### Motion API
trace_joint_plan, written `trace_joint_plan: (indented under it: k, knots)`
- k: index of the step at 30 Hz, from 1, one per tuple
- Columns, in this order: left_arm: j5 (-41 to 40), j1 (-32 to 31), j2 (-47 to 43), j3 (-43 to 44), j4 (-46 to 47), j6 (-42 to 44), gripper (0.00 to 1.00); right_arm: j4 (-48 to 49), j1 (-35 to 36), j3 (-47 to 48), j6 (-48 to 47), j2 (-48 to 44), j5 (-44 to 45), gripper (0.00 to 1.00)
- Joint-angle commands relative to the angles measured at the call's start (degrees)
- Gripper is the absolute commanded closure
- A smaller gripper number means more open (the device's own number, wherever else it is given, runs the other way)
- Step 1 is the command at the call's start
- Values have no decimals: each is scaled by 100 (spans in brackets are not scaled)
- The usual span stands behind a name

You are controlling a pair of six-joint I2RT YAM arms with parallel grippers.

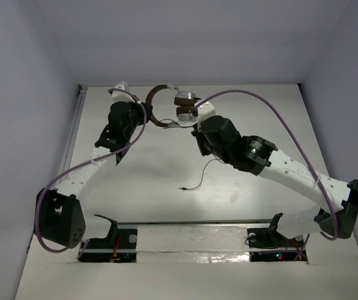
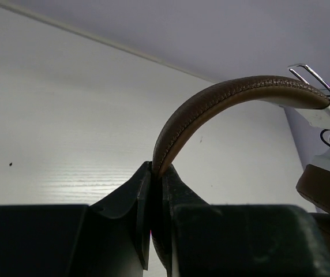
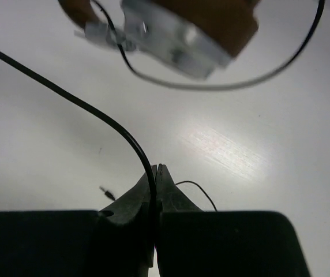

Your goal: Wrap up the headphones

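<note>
While plug end [image 1: 183, 187] of cord [image 3: 90, 109] lay on table [image 1: 154, 181] nr front, R gripper [image 3: 156, 173] pinched cord tight further back; L gripper [image 2: 156, 173] clamped brown headband [image 2: 222, 92]; headphones [image 1: 185, 99] nr table's far edge.

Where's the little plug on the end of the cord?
In the top view, the plug lies on the table near the middle, closer to the camera than the headphones.

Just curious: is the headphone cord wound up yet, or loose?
Loose: the cord trails over the table, its plug lying free; the right gripper pinches it.
</note>
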Motion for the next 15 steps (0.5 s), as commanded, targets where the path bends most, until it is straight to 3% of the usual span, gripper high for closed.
trace_joint_plan:
  k: [1, 7, 11, 15]
  knots:
    - [675, 378, -65, 436, 601, -526, 100, 388, 42, -476, 157, -519, -644, 100]
    - [939, 581, 145, 699, 672, -764, 100, 671, 95, -760, 17, -898, -1744, 100]
    - [834, 651, 251, 963, 540, -782, 100, 530, 148, -680, -80, -880, -1779, 100]
    - [1378, 722, 304, 937, 689, -1123, 100, 512, 148, -777, -10, -644, -1247, 100]
